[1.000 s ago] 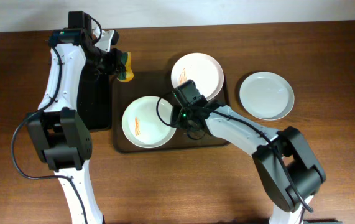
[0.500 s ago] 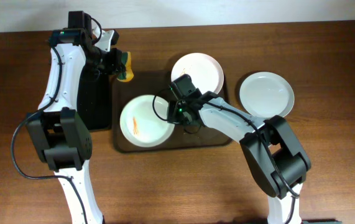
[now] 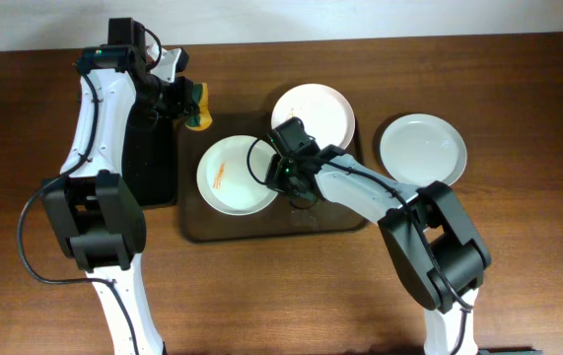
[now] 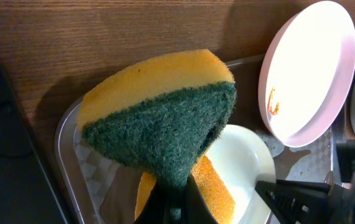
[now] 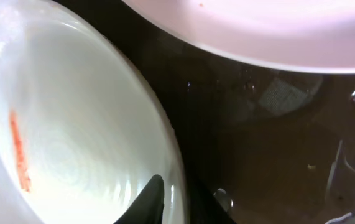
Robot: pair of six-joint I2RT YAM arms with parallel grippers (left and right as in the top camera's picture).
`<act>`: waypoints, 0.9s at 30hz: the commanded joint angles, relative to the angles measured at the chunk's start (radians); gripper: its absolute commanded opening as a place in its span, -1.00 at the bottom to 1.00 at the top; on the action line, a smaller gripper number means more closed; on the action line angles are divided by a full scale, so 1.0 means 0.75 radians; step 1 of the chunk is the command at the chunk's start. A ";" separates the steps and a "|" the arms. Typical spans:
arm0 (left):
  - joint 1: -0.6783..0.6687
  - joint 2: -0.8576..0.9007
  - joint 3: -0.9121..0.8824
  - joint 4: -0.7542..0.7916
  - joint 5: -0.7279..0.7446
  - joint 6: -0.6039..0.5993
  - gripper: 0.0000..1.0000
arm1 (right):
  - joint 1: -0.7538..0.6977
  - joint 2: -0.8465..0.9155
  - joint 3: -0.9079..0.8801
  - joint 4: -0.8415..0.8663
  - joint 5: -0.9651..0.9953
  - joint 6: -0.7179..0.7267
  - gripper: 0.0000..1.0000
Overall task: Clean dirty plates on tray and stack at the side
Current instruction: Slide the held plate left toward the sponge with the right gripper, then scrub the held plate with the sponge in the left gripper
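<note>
The right hand is clenched on the rim of the smeared plate, which lies over the tray just to its left. That grip should hold firm and level while the left hand, grasping the sponge, scrubs.

A reddish-brown wood-grain bench shows around the dark brown rounded-rectangle tray. The round white plate with thin orange streaks is marked left of its middle. The round white plate with a small orange-brown fleck is otherwise clean, and the plain white round plate is unmarked. The yellow foam sponge has a dark green scouring face. The narrow tray is black.
</note>
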 commanded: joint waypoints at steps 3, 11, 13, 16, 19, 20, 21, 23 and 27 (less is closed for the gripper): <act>-0.002 0.013 0.020 -0.058 0.057 -0.009 -0.99 | -0.032 0.045 0.024 0.001 -0.042 0.005 -0.92; -0.046 -0.014 -0.012 -0.313 -0.136 0.187 -0.99 | -0.091 0.045 0.024 -0.001 -0.159 -0.030 -0.92; -0.087 -0.014 -0.076 -0.273 -0.174 0.187 -0.99 | -0.091 0.045 0.024 -0.001 -0.160 -0.030 -0.92; -0.154 -0.013 -0.220 -0.125 -0.175 0.256 -0.98 | -0.091 0.045 0.024 -0.002 -0.164 -0.041 -0.92; -0.219 -0.013 -0.320 -0.035 -0.195 0.362 -0.98 | -0.091 0.045 0.024 -0.001 -0.164 -0.041 -0.92; -0.232 -0.013 -0.349 -0.002 -0.235 0.361 -0.99 | -0.091 0.045 0.024 -0.001 -0.164 -0.041 -0.92; -0.245 -0.013 -0.388 0.039 -0.280 0.360 -0.98 | -0.091 0.045 0.024 -0.001 -0.164 -0.041 -0.92; -0.248 -0.013 -0.467 0.102 -0.356 0.307 -0.98 | -0.091 0.045 0.024 -0.002 -0.164 -0.041 -0.92; -0.234 -0.013 -0.513 0.135 -0.765 0.000 -0.98 | -0.091 0.045 0.024 0.002 -0.174 -0.057 -0.92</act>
